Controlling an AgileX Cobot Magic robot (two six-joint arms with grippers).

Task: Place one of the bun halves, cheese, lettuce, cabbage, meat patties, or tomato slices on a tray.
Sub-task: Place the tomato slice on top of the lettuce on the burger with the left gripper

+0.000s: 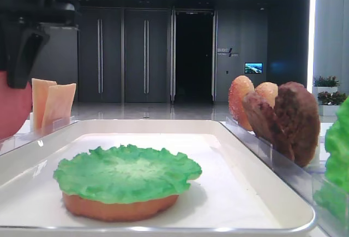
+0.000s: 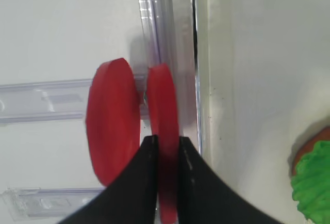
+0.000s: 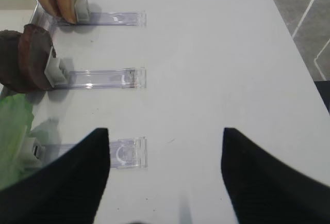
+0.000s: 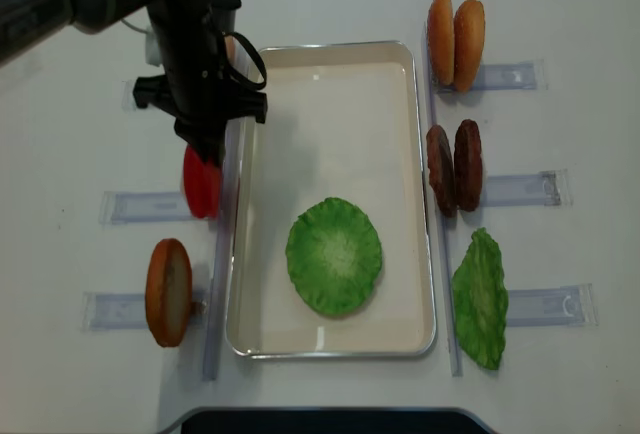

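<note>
Two red tomato slices stand on edge in a clear holder left of the tray. My left gripper [image 2: 165, 140] is shut on the slice nearer the tray [image 2: 163, 95]; the other slice [image 2: 112, 121] stands free beside it. From above, the left gripper [image 4: 205, 149] hangs over the tomato slices [image 4: 201, 186]. The white tray [image 4: 330, 64] holds a green lettuce leaf [image 4: 334, 256] lying on a bun half [image 1: 117, 208]. My right gripper [image 3: 165, 131] is open over bare table, nothing between its fingers.
Right of the tray, clear holders carry two bun halves [image 4: 455, 39], two meat patties [image 4: 453, 167] and a green leaf [image 4: 480, 297]. On the left another bun half [image 4: 168, 292] stands in a holder, with cheese slices [image 1: 52, 103] farther back.
</note>
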